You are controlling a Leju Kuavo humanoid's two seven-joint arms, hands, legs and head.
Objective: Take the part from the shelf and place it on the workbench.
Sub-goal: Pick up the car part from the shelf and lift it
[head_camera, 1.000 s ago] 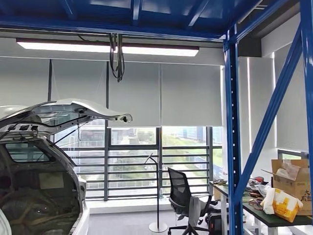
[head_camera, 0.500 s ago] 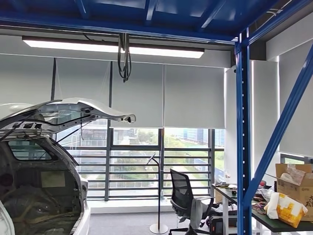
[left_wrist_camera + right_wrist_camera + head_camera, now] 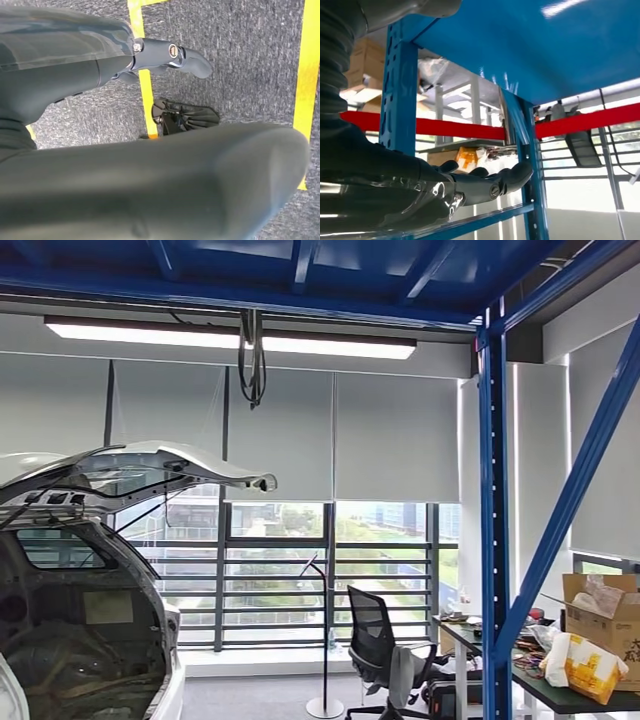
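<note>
**Right wrist view: hand up by the blue shelf, nothing in it**

Right wrist view has my right hand (image 3: 471, 182) stretched out flat next to the blue shelf (image 3: 525, 150), fingers (image 3: 510, 177) extended and a bit apart, holding nothing. I honestly can't tell which thing is the part. Past my fingertips there's a yellow-and-white package (image 3: 465, 156) on a board behind the red beam (image 3: 467, 130), with cardboard boxes (image 3: 361, 55) further back beyond the blue upright nearest my wrist, but none of it is clear enough to call.

My left hand (image 3: 166, 52) hangs down over grey carpet (image 3: 245, 60) with yellow tape lines (image 3: 145, 90). The fingers reach out straight, loose, gripping nothing.

From the head view, the blue rack post (image 3: 494, 540) stands off to my right, with a dark table (image 3: 573, 698) behind it carrying a cardboard box (image 3: 604, 615) and a yellow-and-white bag (image 3: 585, 665). An office chair (image 3: 373, 640) sits near the window, and a white car with its hatch raised (image 3: 90, 570) is on my left side.
</note>
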